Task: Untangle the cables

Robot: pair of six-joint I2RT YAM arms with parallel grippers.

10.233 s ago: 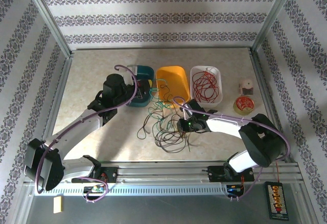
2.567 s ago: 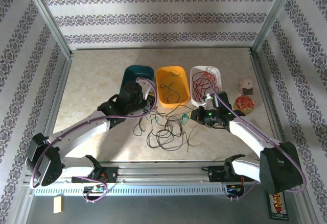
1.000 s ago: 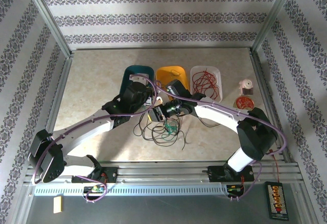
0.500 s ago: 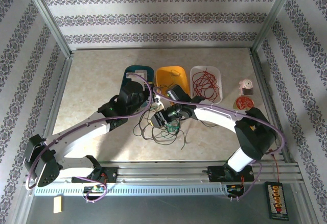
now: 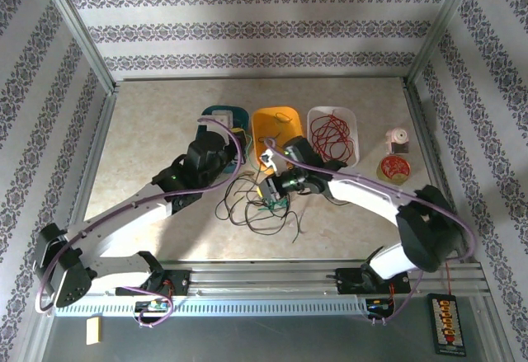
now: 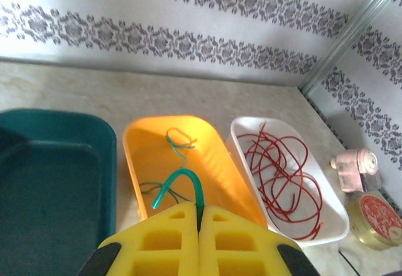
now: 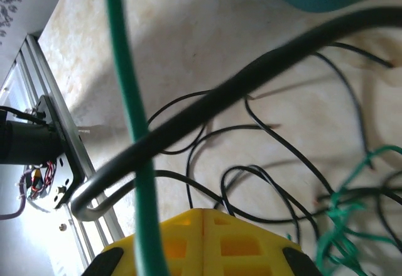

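A tangle of black and green cables (image 5: 256, 207) lies on the table in front of the bins. My left gripper (image 6: 199, 208) hovers at the near end of the yellow bin (image 6: 141, 163), shut on a green cable (image 6: 181, 175) whose short end curls up out of the tips. More green cable lies inside that bin. My right gripper (image 7: 203, 212) is shut low over the tangle, with black cables (image 7: 188, 191) running under its tips; whether one is pinched is hidden. A taut green cable (image 7: 129, 100) crosses close in front of the right wrist camera.
A teal bin (image 6: 56, 175) stands left of the yellow one. The white bin (image 6: 235, 131) on its right holds red cables (image 6: 282, 175). A round tin with a red lid (image 5: 394, 166) and a small pink-white object (image 5: 398, 140) sit at the far right. The metal rail (image 7: 53, 125) borders the near edge.
My right gripper has closed over the tangle and shifted left. The left arm, still gripping the green cable, has stayed almost in place.
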